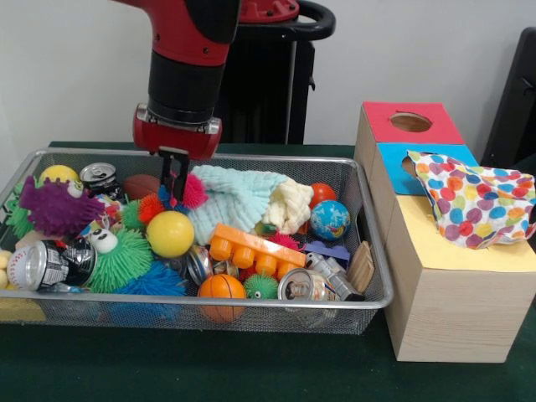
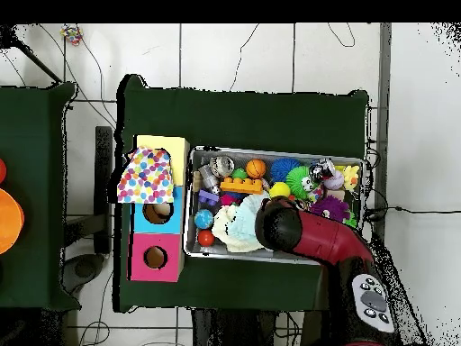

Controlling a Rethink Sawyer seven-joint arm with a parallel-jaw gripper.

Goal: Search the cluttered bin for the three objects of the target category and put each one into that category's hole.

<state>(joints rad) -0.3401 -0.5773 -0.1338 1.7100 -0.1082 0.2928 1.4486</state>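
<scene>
The red arm (image 1: 186, 50) is held straight down over the wire bin (image 1: 368, 209), its gripper (image 1: 173, 180) closed at 12 o'clock from the yellow ball (image 1: 170, 234), holding a colourful spiky toy.

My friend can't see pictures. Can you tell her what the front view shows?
A red robot arm lowers its gripper into a wire bin crowded with balls, cans and fuzzy toys. Beside the bin stands a wooden box with a polka-dot cloth draped on top.
</scene>
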